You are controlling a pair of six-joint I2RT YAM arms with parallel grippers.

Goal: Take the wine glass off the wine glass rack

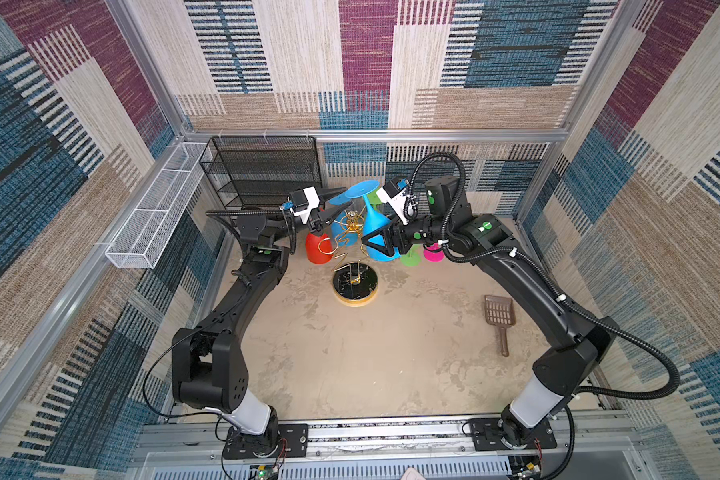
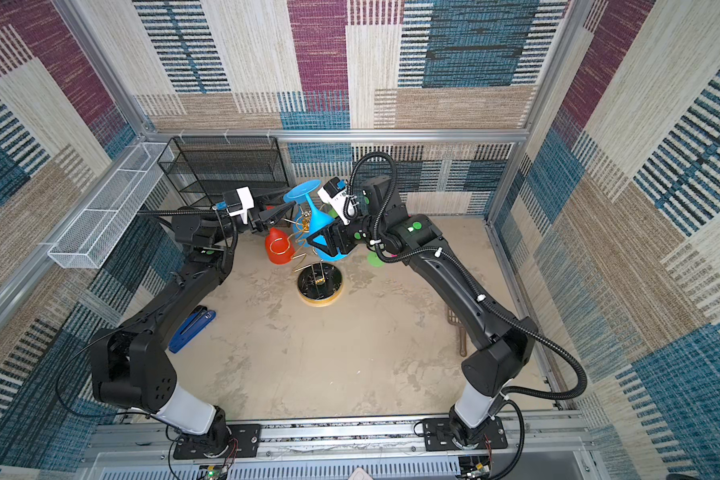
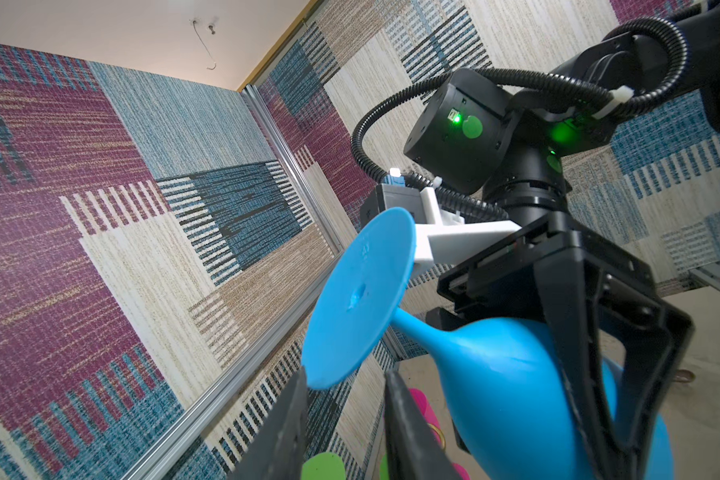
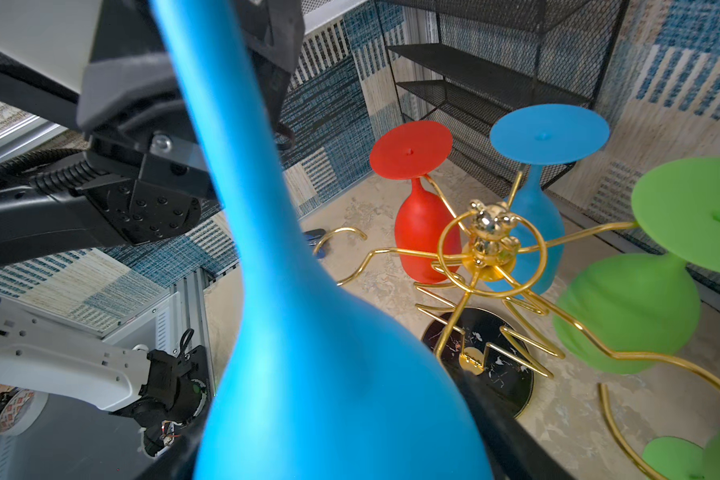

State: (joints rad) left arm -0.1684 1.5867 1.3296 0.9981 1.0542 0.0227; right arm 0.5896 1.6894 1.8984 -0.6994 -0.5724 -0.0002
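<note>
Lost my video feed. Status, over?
Right hand shut on blue wine glass bowl. Left hand open at its foot. Glass looks clear of wine glass rack. Nothing else blocks it.

Carpet-tile walls (image 1: pixel 391 62) on three sides: a patchwork of plum, teal, beige and cream stripes, framed by aluminium rails (image 1: pixel 391 135). Below the jaws, a mottled sandy floor (image 1: pixel 371 365). Behind and left of the left jaws, a black mesh shelf unit (image 1: pixel 262 174) against the back wall. Further left, a long white mesh basket (image 1: pixel 159 208) along the side rail. Overhead, a pale ceiling (image 3: pixel 100 25) — even light.
</note>
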